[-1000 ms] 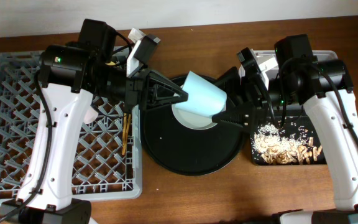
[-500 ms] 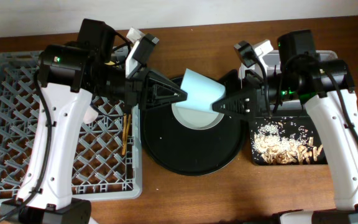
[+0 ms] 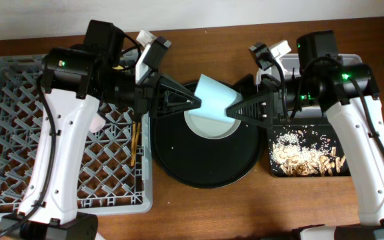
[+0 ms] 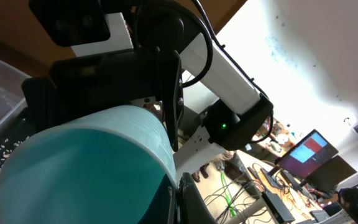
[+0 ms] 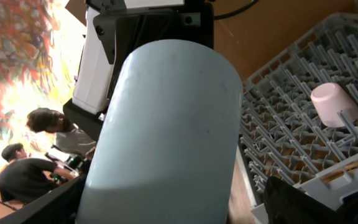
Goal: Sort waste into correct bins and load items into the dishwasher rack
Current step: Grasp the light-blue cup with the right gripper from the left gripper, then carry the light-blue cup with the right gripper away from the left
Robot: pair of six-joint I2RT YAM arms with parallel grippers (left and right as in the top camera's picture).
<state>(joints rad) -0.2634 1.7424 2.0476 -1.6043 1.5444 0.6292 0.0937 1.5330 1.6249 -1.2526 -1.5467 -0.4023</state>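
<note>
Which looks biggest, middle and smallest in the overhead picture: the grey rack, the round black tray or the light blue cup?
1. grey rack
2. round black tray
3. light blue cup, clearly smallest even though it is lifted nearer the camera.

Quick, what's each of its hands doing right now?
Left gripper: shut, pinching the light blue cup.
Right gripper: open, fingers spread wide either side of that cup, not seen pressing it.
</note>
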